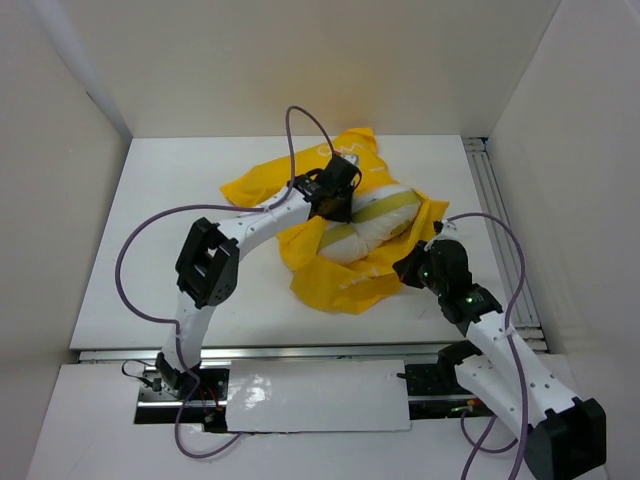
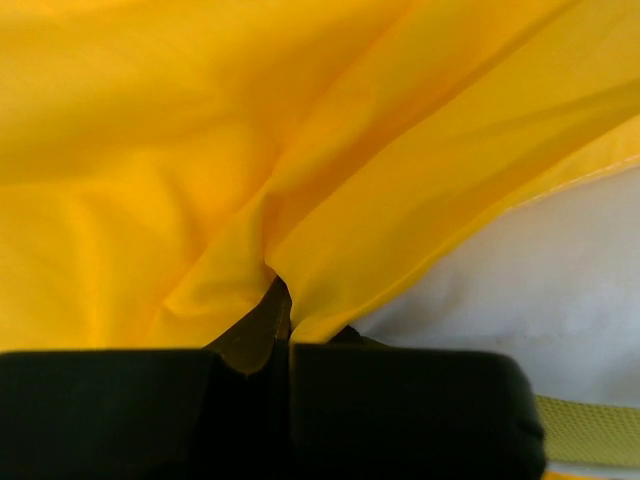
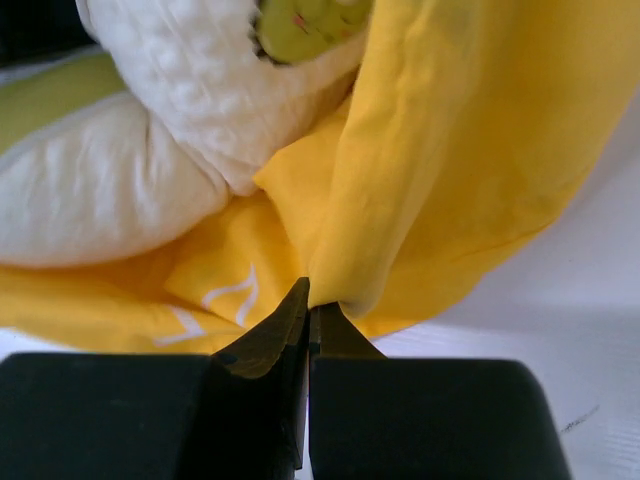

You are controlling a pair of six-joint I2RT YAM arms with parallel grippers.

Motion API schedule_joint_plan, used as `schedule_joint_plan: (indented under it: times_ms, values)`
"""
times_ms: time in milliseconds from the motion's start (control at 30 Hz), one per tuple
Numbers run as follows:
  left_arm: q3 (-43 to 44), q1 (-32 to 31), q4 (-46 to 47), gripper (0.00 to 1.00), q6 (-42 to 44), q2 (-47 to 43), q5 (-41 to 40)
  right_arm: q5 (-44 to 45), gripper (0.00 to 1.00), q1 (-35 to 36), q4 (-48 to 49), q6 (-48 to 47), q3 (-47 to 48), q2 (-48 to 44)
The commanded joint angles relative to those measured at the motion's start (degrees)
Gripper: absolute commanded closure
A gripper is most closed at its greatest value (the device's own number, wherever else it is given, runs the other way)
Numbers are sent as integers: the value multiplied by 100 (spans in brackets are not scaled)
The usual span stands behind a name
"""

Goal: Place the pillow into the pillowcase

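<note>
Nearest, toward the near right corner of the bench (image 1: 170,220): right end effector (image 3: 308,303) pinched together on a gathered fold of the pillowcase (image 3: 450,150), with cloth caught between the tips. Just behind it, mid-bench, the pillow (image 1: 372,222) lies bent and partly wrapped. Its middle is bare, with yellow cloth beneath and on both sides. Farther back, left end effector (image 2: 287,318) is clamped on another fold of the case, at the pillow's far left side.

Step judged: working the case around the pillow, which is only partly in. Next move likely needs the two grips drawn apart and over the exposed part.

Unclear:
- where the opening actually runs
- how much of the pillow sits inside
- whether the white patch in the left wrist view is pillow or bench
</note>
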Motion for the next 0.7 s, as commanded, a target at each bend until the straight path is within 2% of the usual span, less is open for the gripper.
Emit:
schedule_joint_plan:
  times_ms: [0, 133, 200, 267, 367, 433, 467, 500, 533, 667]
  values:
    - [-583, -63, -392, 100, 173, 398, -899, 284, 100, -18, 25, 217, -70, 270]
    - [-583, -64, -391, 100, 173, 512, -530, 135, 100, -18, 421, 77, -133, 762]
    - [-636, -64, -251, 100, 173, 512, -389, 134, 96, -18, 535, 14, -80, 885]
    - [-697, -64, -172, 100, 173, 512, -152, 204, 87, 35, 536, -127, 69, 938]
    - [-750, -64, -40, 100, 173, 512, 156, 642, 84, 35, 282, -180, 298, 1078]
    - [-750, -64, 13, 100, 173, 565, 244, 976, 75, 35, -77, -180, 430, 1149]
    - [-750, -64, 13, 100, 121, 565, 245, 1074, 75, 35, -201, -180, 543, 1150]
    - [-750, -64, 13, 100, 120, 565, 245, 1075, 74, 96, -281, -284, 544, 1150]
    - [-750, -64, 13, 100, 120, 565, 297, 1075, 65, 97, -334, -363, 623, 1150]
    - [-750, -64, 13, 100, 120, 565, 359, 926, 57, 281, -125, -846, 624, 1324]
